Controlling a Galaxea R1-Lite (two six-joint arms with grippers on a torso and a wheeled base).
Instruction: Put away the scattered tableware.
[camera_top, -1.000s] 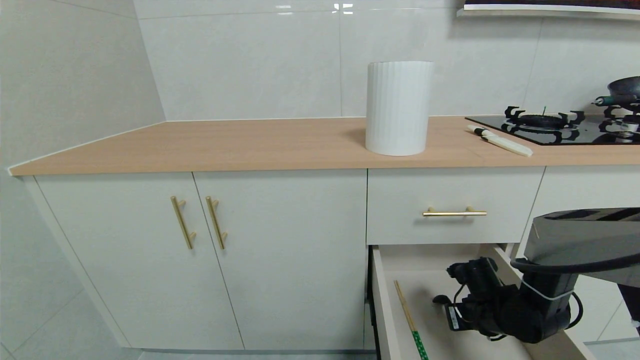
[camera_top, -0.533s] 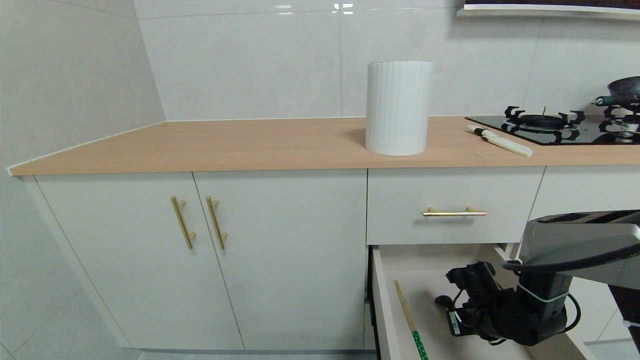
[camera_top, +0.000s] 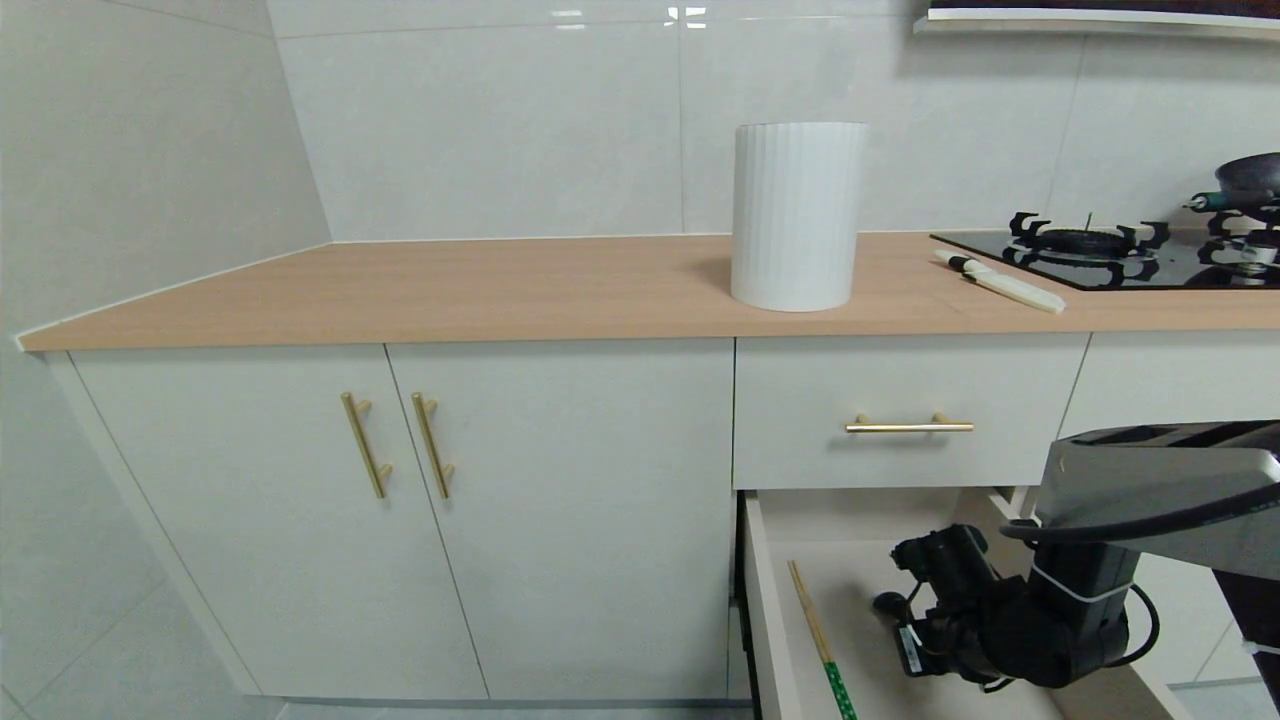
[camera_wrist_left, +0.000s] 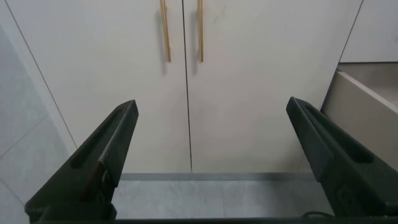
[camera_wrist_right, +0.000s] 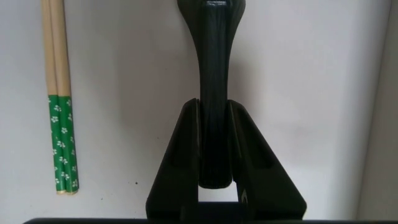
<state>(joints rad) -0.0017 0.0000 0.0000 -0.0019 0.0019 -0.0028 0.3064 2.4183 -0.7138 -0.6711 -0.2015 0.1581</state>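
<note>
Presently, a black spoon is held clamped by its handle in the right gripper, low inside the open drawer at the frame's lower right, evidently for release beside the chopsticks; the left gripper is spread, nothing held

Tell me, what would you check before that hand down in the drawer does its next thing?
1. Is the drawer open: ok.
2. Is the right hand shut on the black utensil: ok.
3. Is the black utensil apart from the chopsticks: ok.
4. Is the black utensil touching the drawer floor: cannot tell.
5. Is the left hand open, holding nothing: ok.
6. Is the counter free of tableware: not ok, a knife lies on it.
</note>
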